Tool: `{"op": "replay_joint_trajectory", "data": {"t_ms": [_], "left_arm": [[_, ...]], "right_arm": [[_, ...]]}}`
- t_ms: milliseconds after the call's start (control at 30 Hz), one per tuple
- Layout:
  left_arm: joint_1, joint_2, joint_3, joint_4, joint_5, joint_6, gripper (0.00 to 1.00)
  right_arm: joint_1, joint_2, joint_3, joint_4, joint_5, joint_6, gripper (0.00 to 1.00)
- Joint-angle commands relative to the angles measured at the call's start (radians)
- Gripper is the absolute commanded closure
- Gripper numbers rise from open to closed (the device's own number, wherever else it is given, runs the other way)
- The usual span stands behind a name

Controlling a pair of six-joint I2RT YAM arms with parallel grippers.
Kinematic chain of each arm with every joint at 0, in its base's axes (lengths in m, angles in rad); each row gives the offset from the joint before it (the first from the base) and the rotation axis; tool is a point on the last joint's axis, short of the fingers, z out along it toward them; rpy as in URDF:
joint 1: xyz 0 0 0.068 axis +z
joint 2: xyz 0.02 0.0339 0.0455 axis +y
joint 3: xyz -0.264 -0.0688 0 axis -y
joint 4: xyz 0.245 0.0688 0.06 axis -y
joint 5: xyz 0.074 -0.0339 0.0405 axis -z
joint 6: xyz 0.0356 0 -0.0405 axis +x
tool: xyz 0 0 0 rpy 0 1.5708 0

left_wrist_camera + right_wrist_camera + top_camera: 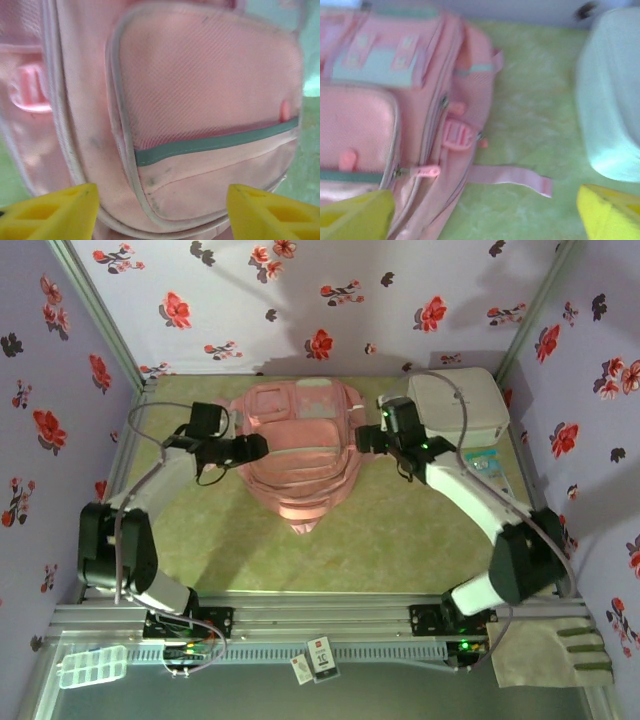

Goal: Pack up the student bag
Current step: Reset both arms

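Nothing seems packed yet: the student bag (300, 465) looks closed; left gripper (260, 448) and right gripper (360, 439) flank it, fingers apart, empty.

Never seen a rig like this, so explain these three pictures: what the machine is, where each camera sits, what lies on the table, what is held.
It is a robot: two arms bolted at the near edge of a table with a green mat. The overhead picture looks down from behind them. The other two come from a camera on each wrist; the yellow fingers at the bottom are that arm's own. Between the arms lies a large soft pink fabric backpack, with a white rounded hard case to its right. The left gripper faces the bag's mesh pocket; the right gripper is at its other side. Both are open and hold nothing.
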Motion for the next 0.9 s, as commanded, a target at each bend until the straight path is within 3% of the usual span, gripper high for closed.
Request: {"op": "replay_joint_trajectory", "data": {"t_ms": [0, 100, 200, 400, 500, 633, 867], "left_arm": [[0.037, -0.122, 0.022, 0.009, -0.203, -0.056, 0.17], [0.083, -0.202, -0.049, 0.053, -0.35, -0.074, 0.06], [0.134, -0.274, -0.151, 0.116, -0.488, -0.078, 0.01], [0.222, -0.413, -0.408, 0.301, -0.784, -0.053, 0.0], [0.263, -0.461, -0.517, 0.399, -0.842, -0.022, 0.0], [0.286, -0.472, -0.646, 0.582, -0.861, 0.056, 0.0], [0.287, -0.354, -0.773, 0.884, -0.845, 0.153, 0.0]], "right_arm": [[-0.016, -0.099, -0.082, 0.028, 0.271, 0.065, 0.01], [-0.053, -0.19, -0.167, 0.053, 0.398, 0.082, 0.01], [-0.121, -0.266, -0.256, 0.094, 0.464, 0.11, 0.01], [-0.241, -0.406, -0.552, 0.434, 0.486, 0.043, 0.01], [-0.289, -0.429, -0.667, 0.571, 0.472, 0.023, 0.01], [-0.354, -0.387, -0.701, 0.545, 0.442, 0.027, 0.01], [-0.398, -0.29, -0.81, 0.776, 0.34, -0.017, 0.01]]}}
